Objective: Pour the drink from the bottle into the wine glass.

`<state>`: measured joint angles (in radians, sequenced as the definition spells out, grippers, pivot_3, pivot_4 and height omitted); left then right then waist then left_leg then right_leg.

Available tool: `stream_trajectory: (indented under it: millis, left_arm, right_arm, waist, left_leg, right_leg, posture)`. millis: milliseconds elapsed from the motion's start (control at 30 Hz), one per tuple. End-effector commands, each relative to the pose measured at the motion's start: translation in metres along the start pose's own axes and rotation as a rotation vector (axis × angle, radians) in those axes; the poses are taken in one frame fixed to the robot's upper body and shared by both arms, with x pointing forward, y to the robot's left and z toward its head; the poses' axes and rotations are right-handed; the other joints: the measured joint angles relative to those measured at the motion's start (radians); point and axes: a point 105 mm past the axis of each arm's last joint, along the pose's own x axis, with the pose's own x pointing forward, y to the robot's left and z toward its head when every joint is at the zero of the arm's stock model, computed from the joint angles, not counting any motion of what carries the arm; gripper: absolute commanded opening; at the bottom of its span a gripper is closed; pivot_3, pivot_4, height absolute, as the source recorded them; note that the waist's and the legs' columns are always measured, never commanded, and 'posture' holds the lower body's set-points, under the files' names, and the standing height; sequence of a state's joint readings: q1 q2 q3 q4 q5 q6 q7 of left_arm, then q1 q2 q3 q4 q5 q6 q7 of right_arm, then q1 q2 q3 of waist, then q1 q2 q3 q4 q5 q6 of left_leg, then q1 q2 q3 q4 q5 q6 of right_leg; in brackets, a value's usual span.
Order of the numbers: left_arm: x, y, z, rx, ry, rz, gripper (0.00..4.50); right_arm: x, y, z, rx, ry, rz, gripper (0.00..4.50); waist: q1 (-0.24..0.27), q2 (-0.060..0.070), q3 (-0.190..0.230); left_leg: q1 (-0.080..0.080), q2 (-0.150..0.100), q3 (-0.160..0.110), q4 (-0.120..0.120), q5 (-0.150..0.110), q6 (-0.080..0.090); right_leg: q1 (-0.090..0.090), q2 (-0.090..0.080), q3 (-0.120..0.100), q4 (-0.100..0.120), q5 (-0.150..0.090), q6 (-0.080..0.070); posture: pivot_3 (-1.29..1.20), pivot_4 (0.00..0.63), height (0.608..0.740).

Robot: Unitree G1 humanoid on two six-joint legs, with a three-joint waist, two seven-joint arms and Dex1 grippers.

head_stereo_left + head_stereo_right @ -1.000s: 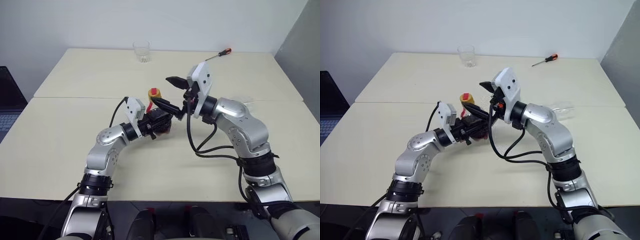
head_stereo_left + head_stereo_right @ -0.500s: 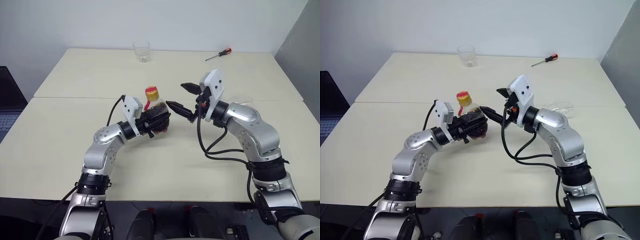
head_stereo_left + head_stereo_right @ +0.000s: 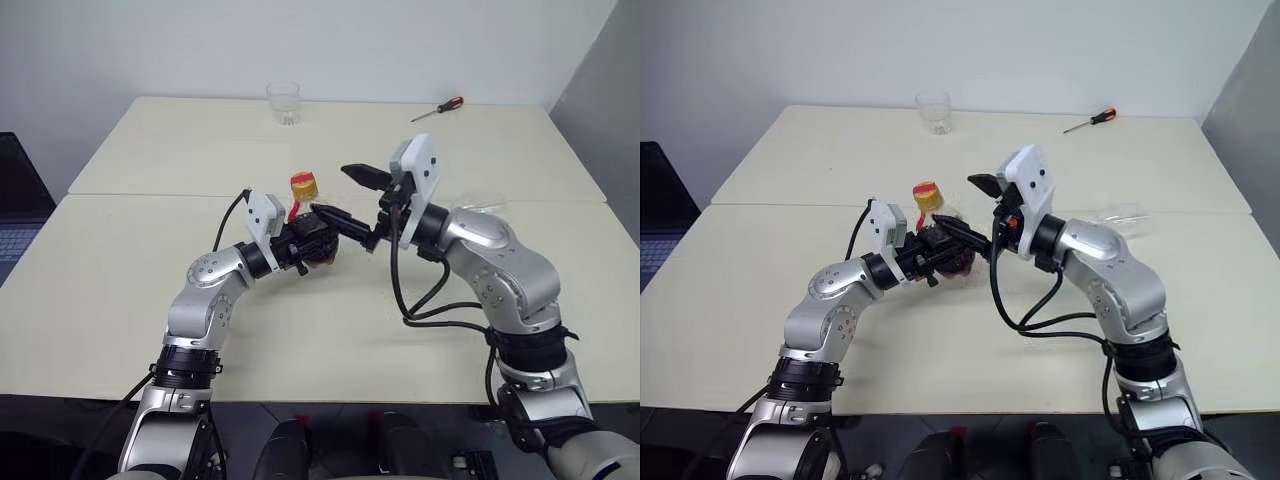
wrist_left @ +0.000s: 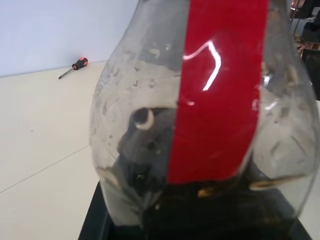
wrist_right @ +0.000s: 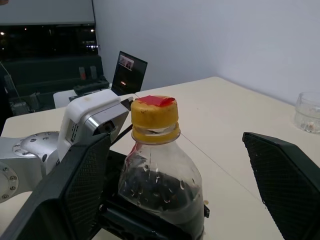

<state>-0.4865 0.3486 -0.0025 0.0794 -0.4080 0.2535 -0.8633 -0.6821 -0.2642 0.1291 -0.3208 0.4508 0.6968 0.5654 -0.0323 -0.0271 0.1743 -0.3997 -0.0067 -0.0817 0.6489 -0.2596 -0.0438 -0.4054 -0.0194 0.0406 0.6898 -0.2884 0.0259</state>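
The bottle sits near the centre of the frame, upright above the cream table: a small squat clear plastic body with a narrow neck, a yellow cap with a red patch on top and a red label strip running down its side. The drink, a dark near-black liquid, fills only the lower belly, and droplets cling to the clear wall above it. The left gripper reaches in from the lower left and is clamped around the bottle's lower body. The right gripper comes from the right of the frame with its two black fingers spread wide apart, one on either side of the cap and neck, not touching them. The wine glass lies on its side at centre right, well apart from the bottle. A short tumbler and a screwdriver lie along the far edge at upper centre and upper right.
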Motion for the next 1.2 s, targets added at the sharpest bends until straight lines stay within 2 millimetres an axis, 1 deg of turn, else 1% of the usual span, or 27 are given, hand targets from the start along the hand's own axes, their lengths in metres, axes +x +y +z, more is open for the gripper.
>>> stream_trajectory:
  millis: [33, 400, 600, 733, 1033, 1200]
  left_arm:
    - [0.003, -0.002, 0.021, 0.066, -0.059, -0.020, 1.66]
    - [0.002, -0.007, 0.019, 0.061, -0.056, -0.035, 1.66]
    - [0.001, -0.008, 0.018, 0.060, -0.053, -0.038, 1.66]
    - [0.001, -0.008, 0.018, 0.060, -0.053, -0.040, 1.66]
    - [0.003, -0.009, 0.019, 0.061, -0.059, -0.045, 1.66]
    - [0.004, -0.009, 0.021, 0.063, -0.066, -0.045, 1.66]
  right_arm:
    - [0.006, 0.007, 0.016, -0.041, -0.048, 0.013, 4.48]
    - [0.029, 0.007, 0.023, -0.066, -0.094, 0.001, 4.48]
    - [0.035, 0.008, 0.026, -0.076, -0.111, -0.002, 4.48]
    - [0.035, 0.005, 0.026, -0.088, -0.109, -0.009, 4.48]
    - [0.027, 0.001, 0.020, -0.104, -0.081, -0.025, 4.48]
    - [0.022, -0.006, 0.015, -0.134, -0.054, -0.050, 4.48]
  waist:
    - [0.000, 0.000, 0.000]
    - [0.000, 0.000, 0.000]
    - [0.000, 0.000, 0.000]
    - [0.000, 0.000, 0.000]
    - [0.000, 0.000, 0.000]
    - [-0.001, 0.000, 0.000]
  left_leg:
    - [0.000, 0.000, 0.000, 0.000, 0.000, 0.000]
    - [0.000, 0.000, 0.000, 0.000, 0.000, 0.000]
    - [0.000, 0.000, 0.000, 0.000, 0.000, 0.000]
    - [0.000, 0.000, 0.000, 0.000, 0.000, 0.000]
    - [0.000, 0.000, 0.000, 0.000, 0.000, 0.000]
    - [0.000, 0.000, 0.000, 0.000, 0.000, 0.000]
  right_leg:
    - [0.000, 0.000, 0.000, 0.000, 0.000, 0.000]
    - [0.000, 0.000, 0.000, 0.000, 0.000, 0.000]
    - [0.000, 0.000, 0.000, 0.000, 0.000, 0.000]
    - [0.000, 0.000, 0.000, 0.000, 0.000, 0.000]
    - [0.000, 0.000, 0.000, 0.000, 0.000, 0.000]
    - [0.000, 0.000, 0.000, 0.000, 0.000, 0.000]
  posture:
    - [0.00, 0.150, 0.740]
    - [0.00, 0.150, 0.740]
    - [0.00, 0.150, 0.740]
    - [0.00, 0.150, 0.740]
    - [0.00, 0.150, 0.740]
    - [0.00, 0.150, 0.740]
